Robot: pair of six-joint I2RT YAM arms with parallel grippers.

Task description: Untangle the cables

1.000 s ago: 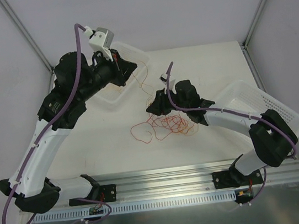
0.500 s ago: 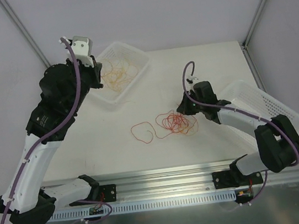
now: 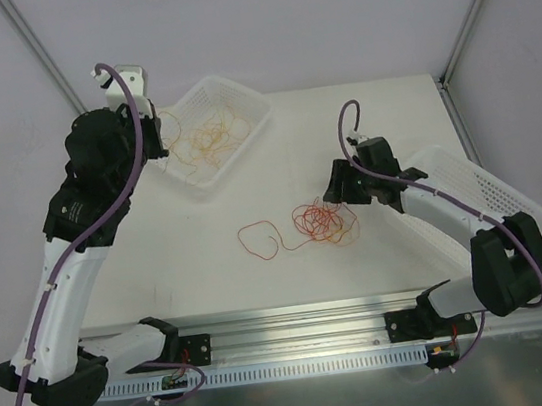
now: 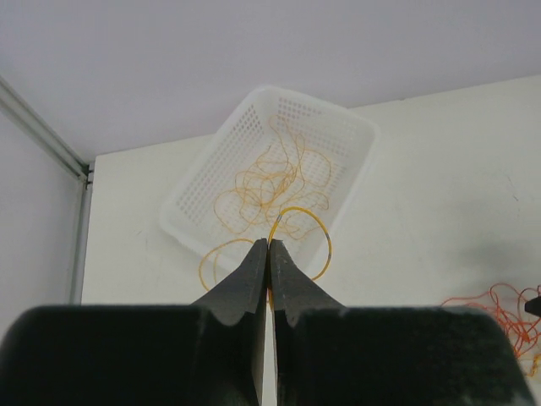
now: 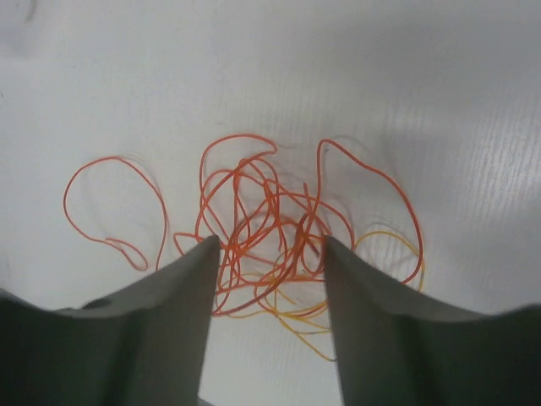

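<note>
While sorting strands one at a time, treat this moment as the point just before a drop and the next pick.

Left claw [image 4: 269,245]: pressed together, apparently clamped on a single thin yellow-orange strand [image 4: 296,209] looping out from the tips. Positioned above the near edge of the white perforated plastic basket [image 4: 359,139] at the far left of the white bench [image 3: 380,117]. Inside the basket: several loose orange strands [image 3: 211,136], already separated.

Right claw [image 5: 266,254]: spread apart, gripping nothing, one finger on each side of the tangle of thin red and orange cables [image 5: 262,211]. Tangle resting flat near the middle of the bench, well apart from the basket. One red loop [image 5: 110,203] trailing free to the side; one paler orange curve [image 5: 389,241] showing at the opposite edge.

Second white perforated basket [image 3: 496,186]: at the right edge, partly under the right arm.

Step in hand, as judged: release of the yellow-orange strand on the left, selection of the next strand on the right.

Next move:
1. Part the left claw over the basket, not over the rim.
2. Lower the right claw onto an outlying loop, not the dense centre.
3. Close on one strand only.
4. Lift slowly; watch for neighbouring loops dragging along.
</note>
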